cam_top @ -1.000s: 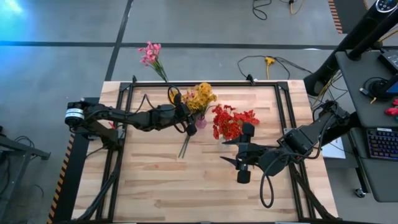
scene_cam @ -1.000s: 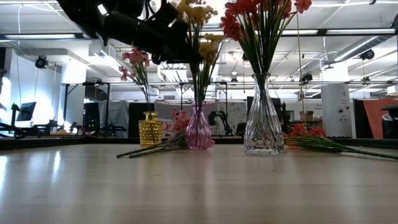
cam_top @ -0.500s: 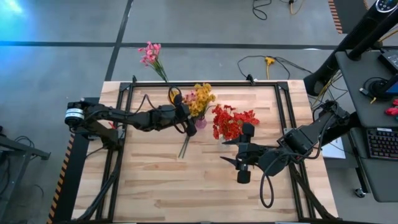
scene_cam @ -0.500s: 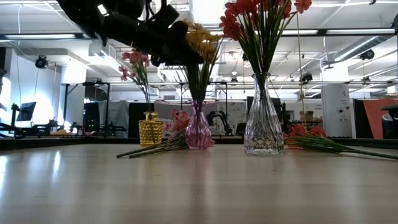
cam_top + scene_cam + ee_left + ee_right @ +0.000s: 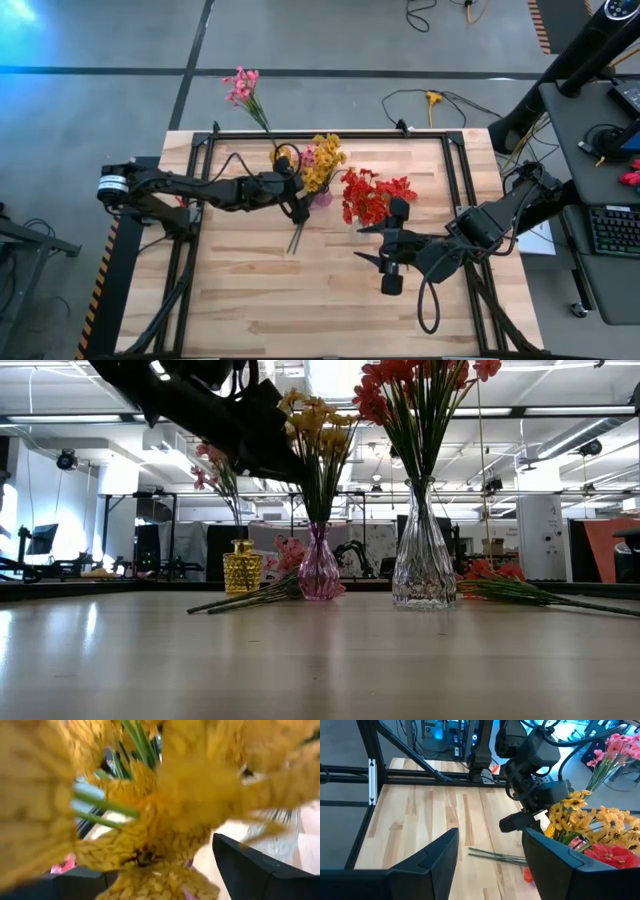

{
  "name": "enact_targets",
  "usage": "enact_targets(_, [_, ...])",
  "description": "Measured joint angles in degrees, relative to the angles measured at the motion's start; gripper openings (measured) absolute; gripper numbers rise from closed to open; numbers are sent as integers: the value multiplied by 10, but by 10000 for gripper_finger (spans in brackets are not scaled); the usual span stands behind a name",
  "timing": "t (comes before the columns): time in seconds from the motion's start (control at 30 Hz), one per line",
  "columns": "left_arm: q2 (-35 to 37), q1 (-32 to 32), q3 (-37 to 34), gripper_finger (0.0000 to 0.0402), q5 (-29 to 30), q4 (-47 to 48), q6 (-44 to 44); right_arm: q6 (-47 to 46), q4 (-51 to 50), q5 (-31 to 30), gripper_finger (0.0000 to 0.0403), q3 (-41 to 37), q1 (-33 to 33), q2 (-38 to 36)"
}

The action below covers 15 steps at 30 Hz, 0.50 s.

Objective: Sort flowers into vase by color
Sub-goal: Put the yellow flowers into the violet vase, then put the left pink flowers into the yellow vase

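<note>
Yellow flowers in a pink vase, red flowers in seemingly clear glass.

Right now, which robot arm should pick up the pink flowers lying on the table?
Probably the left. Its gripper hangs beside the yellow flowers, right above the pink spray lying by the pink vase. The right gripper waits open beyond the red flowers, farther off.

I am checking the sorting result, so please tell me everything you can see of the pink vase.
The pink vase is small, of translucent ribbed glass, with a round belly and narrow neck. It stands upright on the wooden table, between the gold vase and the taller clear vase. The yellow flowers stand in it. A loose pink spray lies at its foot. The left claw is close beside it.
</note>
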<state>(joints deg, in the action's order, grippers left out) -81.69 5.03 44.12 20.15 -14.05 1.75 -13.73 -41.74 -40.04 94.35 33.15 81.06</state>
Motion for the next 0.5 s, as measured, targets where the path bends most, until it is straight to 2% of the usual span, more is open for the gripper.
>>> enact_targets(0.1, [10,0,0,239,0,35,5,-9,-1,9,212,0,2,0])
enact_targets(0.33, [51,0,0,239,0,129,4,-54,-2,82,212,0,2,-4])
enact_targets(0.5, [92,0,0,239,0,217,-28,-125,-43,144,212,0,2,-5])
